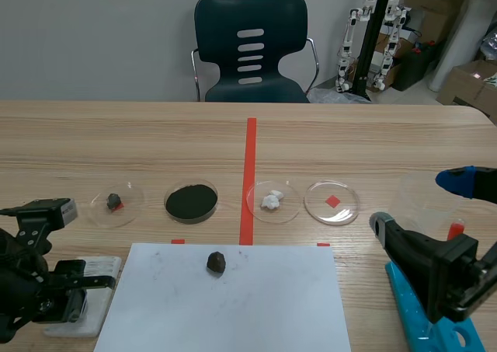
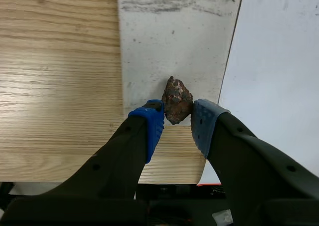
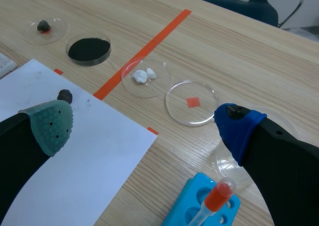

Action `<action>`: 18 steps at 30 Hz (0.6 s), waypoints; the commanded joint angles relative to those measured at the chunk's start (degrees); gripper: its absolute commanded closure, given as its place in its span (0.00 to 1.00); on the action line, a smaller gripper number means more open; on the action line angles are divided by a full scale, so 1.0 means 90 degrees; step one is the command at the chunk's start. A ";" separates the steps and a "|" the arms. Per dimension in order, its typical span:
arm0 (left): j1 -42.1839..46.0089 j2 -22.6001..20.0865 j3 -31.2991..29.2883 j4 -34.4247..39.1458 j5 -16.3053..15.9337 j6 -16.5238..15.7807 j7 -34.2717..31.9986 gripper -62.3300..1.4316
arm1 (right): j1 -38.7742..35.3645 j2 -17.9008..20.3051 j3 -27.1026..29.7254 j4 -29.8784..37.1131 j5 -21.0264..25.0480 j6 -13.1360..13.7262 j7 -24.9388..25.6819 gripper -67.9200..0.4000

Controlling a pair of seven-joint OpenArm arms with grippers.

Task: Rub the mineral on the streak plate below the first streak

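Streak plate (image 2: 169, 51) bare between first streak (image 2: 174, 5) and mineral (image 2: 177, 100); paper sheet (image 2: 279, 61) along one edge.

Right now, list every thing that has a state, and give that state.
mineral: gripped, over the near edge of the plate.
plate: one grey streak at its far end.
left fingers: shut on the mineral.
right fingers: open, empty.
powder dish: full of black powder.
stone dish: holds one dark stone.
bare dish: empty.

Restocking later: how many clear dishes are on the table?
4: one with a dark stone, one with black powder, one with white pieces, one over a red square.
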 commanded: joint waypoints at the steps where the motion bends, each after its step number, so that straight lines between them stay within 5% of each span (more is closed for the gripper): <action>1: -0.0034 0.0024 0.0005 0.0051 0.0007 0.0005 -0.0114 0.77 | 0.0005 0.0019 0.0051 0.0129 0.0066 0.0005 0.0112 0.13; 12: -0.0029 0.0085 0.0007 0.0049 0.0000 -0.0012 -0.0151 0.77 | 0.0005 0.0019 0.0051 0.0129 0.0066 0.0005 0.0112 0.13; 18: -0.0012 0.0085 0.0007 0.0049 -0.0522 -0.0085 -0.0289 0.77 | 0.0005 0.0019 0.0051 0.0129 0.0066 0.0005 0.0114 0.13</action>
